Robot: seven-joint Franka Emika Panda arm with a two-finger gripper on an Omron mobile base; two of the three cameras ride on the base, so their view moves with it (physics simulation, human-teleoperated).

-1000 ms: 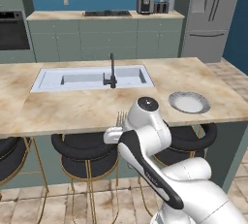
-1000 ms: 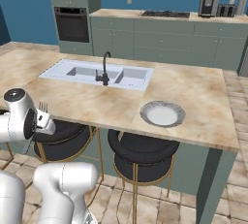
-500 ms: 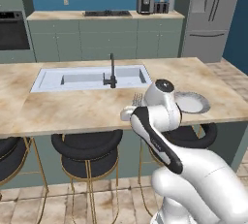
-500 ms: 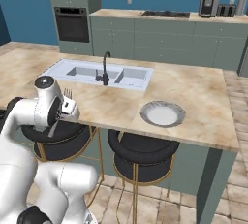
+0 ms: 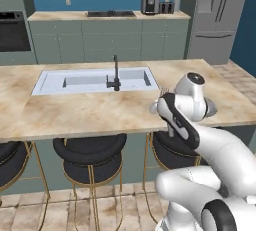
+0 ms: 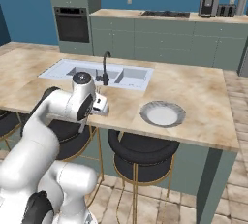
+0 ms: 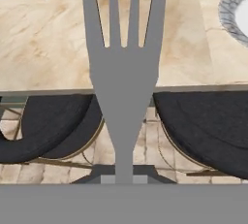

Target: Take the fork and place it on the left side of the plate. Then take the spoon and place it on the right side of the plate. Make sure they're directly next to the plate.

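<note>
From the left base view the round grey plate with the paler centre (image 5: pixel 212 107) sits mostly hidden behind the arm on the marble bench (image 5: pixel 75 112), nothing beside it yet. Right base view shows both its sides bare. Hand view: fingers (image 7: pixel 124 178) clamped tight on the slim grey metal fork (image 7: pixel 124 72), held over the bench edge left of the plate, so no placement is done and there's no spoon in sight as far as I can tell.

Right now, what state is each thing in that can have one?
fork: held in the claw, off the counter, tines pointing away from the hand
claw: shut on the fork's handle
plate: lying flat on the counter, nothing on it
faucet: no water seen running
</note>
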